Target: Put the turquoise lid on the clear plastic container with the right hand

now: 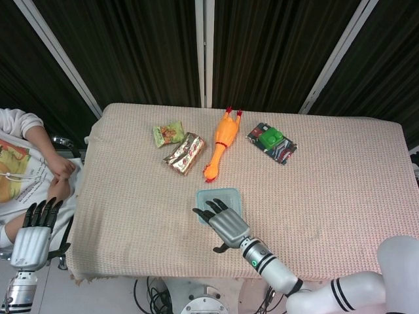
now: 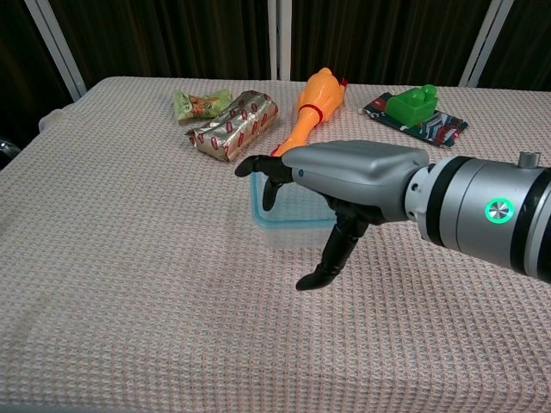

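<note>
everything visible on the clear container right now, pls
The clear plastic container is a shallow rectangular tub with rounded corners and see-through walls, with a turquoise band round its top edge. It sits flat and upright on the woven table cloth, near the front middle, just in front of the rubber chicken. The right hand hangs over its near side with fingers spread, holding nothing; contact cannot be told. In the chest view the hand hides most of it.
</note>
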